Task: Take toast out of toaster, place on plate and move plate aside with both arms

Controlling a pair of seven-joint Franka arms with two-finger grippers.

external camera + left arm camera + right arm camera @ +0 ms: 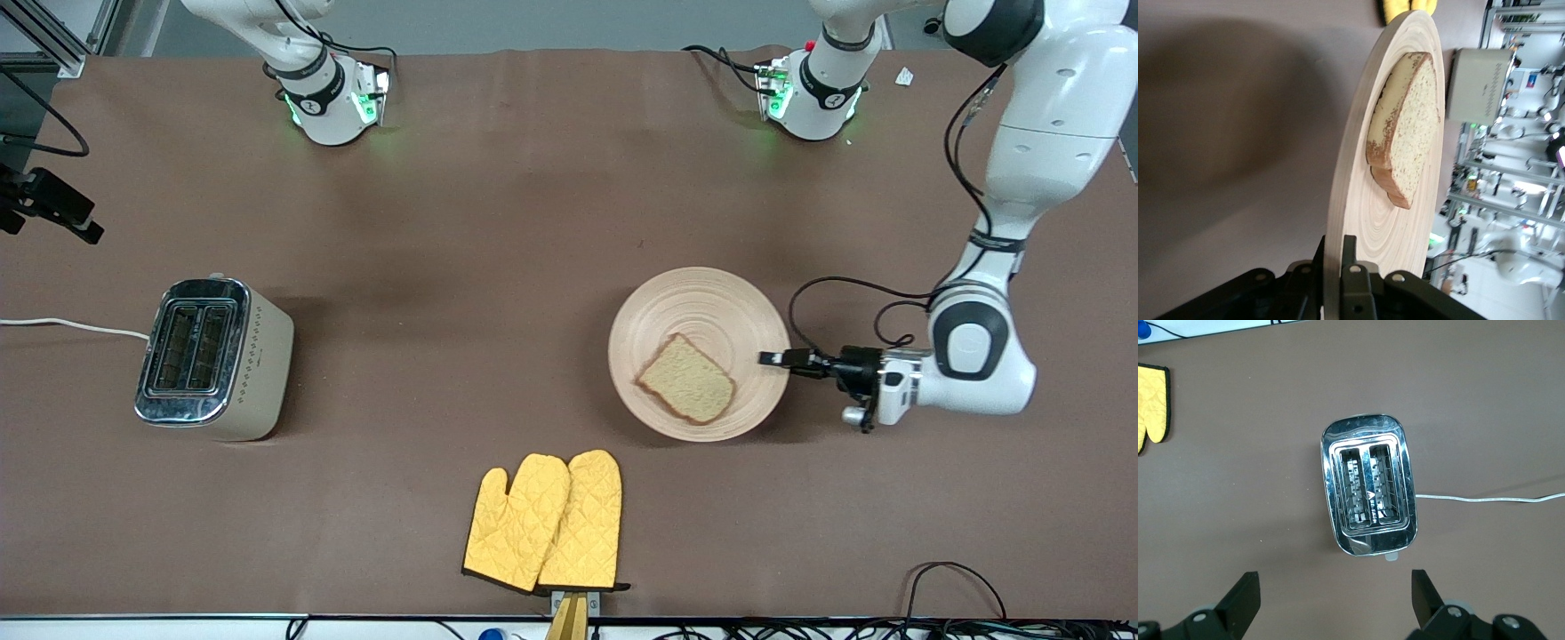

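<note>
The toast (686,380) lies on the round wooden plate (702,302), on the side nearer the front camera. The plate is toward the left arm's end of the table. My left gripper (772,358) is shut on the plate's rim at the edge toward the left arm's end. In the left wrist view the rim sits between its fingers (1337,257), with the plate (1391,227) and toast (1411,127) just past them. My right gripper (1335,593) is open and empty, high over the toaster (1369,483). It is at the left edge of the front view.
The toaster (209,356) stands toward the right arm's end of the table, its slots empty and a white cord trailing off. A pair of yellow oven mitts (547,524) lies near the table's front edge, nearer the camera than the plate. Cables lie along that edge.
</note>
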